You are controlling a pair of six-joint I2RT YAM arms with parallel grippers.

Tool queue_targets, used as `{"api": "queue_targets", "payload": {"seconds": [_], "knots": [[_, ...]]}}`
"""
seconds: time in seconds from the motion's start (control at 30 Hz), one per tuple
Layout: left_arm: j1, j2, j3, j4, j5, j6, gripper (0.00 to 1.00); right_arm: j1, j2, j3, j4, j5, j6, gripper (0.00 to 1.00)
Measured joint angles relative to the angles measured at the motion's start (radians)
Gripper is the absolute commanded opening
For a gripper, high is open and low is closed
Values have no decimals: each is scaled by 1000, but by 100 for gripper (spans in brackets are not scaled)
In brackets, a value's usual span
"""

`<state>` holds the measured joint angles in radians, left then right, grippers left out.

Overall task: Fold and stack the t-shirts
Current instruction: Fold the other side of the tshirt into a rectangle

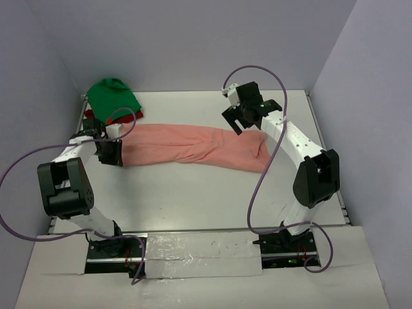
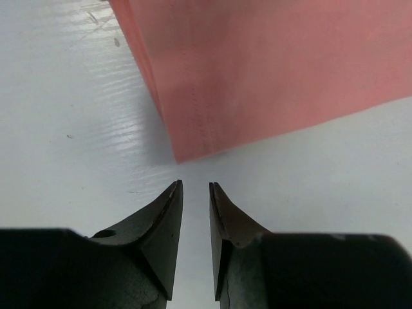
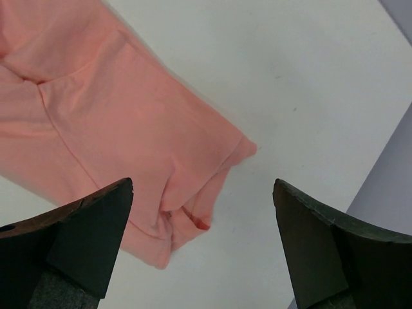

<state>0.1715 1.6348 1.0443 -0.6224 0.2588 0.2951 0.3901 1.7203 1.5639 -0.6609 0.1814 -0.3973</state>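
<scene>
The salmon-pink t-shirt (image 1: 193,145) lies folded into a long band across the middle of the table. Its hemmed left corner (image 2: 193,145) sits just ahead of my left gripper (image 2: 196,187), whose jaws stand a narrow gap apart with only bare table between them. My right gripper (image 3: 203,185) hovers wide open over the shirt's crumpled right end (image 3: 109,116), holding nothing. In the top view the left gripper (image 1: 112,154) is at the band's left end and the right gripper (image 1: 241,119) above its right end. A bright green t-shirt (image 1: 112,96) lies bunched at the back left, with a dark red one (image 1: 125,116) peeking out beneath it.
The white table (image 1: 193,206) is enclosed by grey-blue walls at the back and both sides; the right wall (image 3: 393,206) shows close beside my right finger. Purple cables loop from both arms.
</scene>
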Motion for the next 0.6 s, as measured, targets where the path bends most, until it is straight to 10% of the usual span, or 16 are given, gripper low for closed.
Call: {"api": "queue_targets", "payload": {"seconds": [0.6], "knots": [[0, 65, 0, 142, -19, -56, 26, 0, -19, -64, -15, -61, 1, 96]]}}
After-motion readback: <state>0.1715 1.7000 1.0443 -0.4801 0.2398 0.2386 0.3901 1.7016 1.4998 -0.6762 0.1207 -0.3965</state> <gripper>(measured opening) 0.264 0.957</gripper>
